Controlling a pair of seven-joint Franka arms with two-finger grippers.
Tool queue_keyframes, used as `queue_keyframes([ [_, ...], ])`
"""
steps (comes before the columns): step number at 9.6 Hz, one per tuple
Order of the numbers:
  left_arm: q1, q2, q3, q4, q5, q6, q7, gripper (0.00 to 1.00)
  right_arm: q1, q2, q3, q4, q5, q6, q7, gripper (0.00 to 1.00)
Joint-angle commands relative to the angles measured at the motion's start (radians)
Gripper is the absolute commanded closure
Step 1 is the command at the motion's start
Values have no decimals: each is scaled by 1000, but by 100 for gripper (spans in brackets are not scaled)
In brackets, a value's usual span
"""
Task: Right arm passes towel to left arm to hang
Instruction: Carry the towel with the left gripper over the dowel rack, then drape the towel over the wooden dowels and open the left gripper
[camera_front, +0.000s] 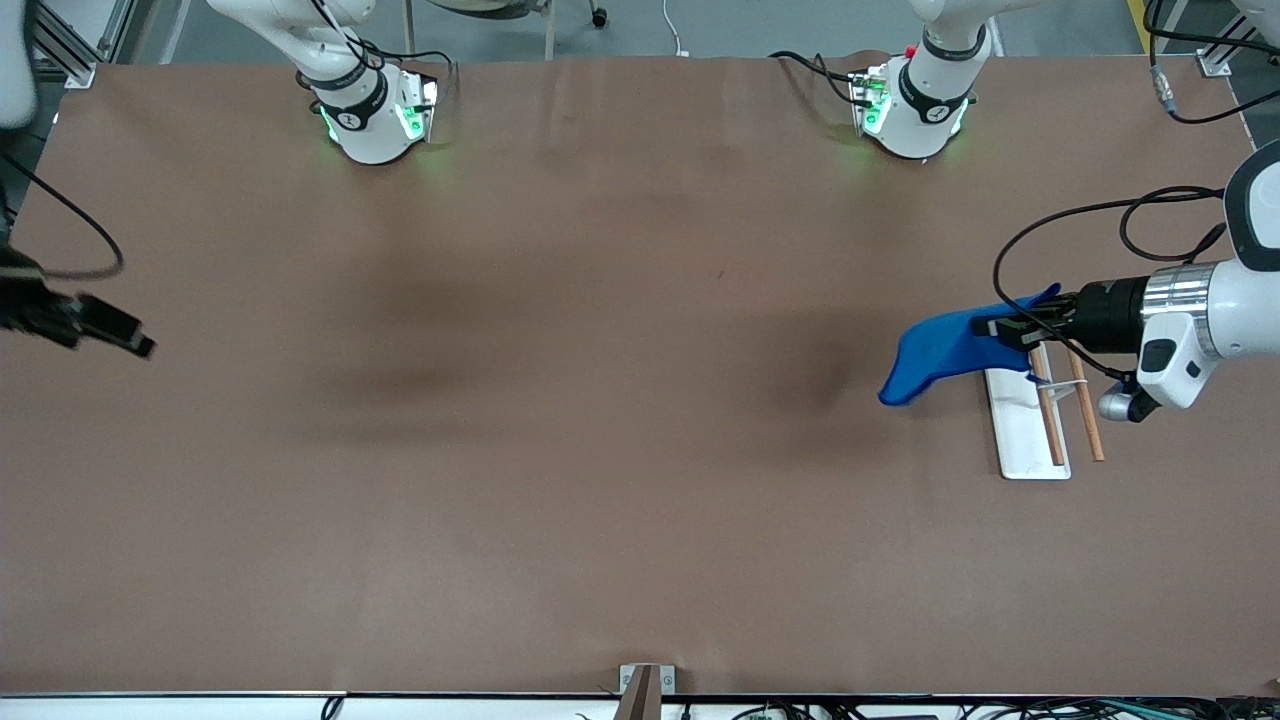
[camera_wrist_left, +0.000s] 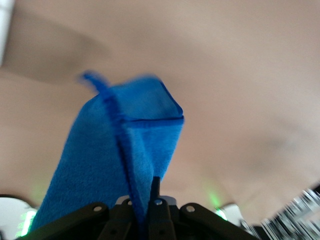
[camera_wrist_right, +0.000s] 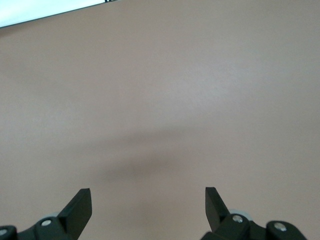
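Gripping the fuzzy blue towel (camera_front: 940, 352), left pincer (camera_front: 1003, 330) above the rack — right pincer (camera_wrist_right: 148, 207) released.

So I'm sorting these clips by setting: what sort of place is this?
Likely a robotics lab or test cell: four bench-mounted arms, the left arm, right arm and two more at the far edge, on a table covered in brown paper, with loose cables along its edges.

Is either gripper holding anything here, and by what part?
The left gripper is shut on the towel at one hemmed edge, over the rack. The right gripper is open and holds nothing.
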Motion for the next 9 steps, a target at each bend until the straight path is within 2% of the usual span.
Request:
queue_keyframes([
  [1, 10, 9, 4, -41, 159, 33, -20, 100, 26, -31, -11, 109, -65, -199, 4, 0],
  [2, 26, 20, 2, -42, 221, 56, -20, 100, 24, -28, -11, 169, -73, -281, 1, 0],
  [4, 66, 46, 4, -38, 304, 85, -20, 100, 12, -28, -13, 180, -72, -303, -11, 0],
  [7, 127, 111, 2, -30, 415, 160, 0, 100, 13, -26, -11, 173, -91, -241, -9, 0],
  [9, 132, 195, 2, 112, 438, 158, 4, 99, 12, -26, -13, 151, -90, -200, -12, 0],
])
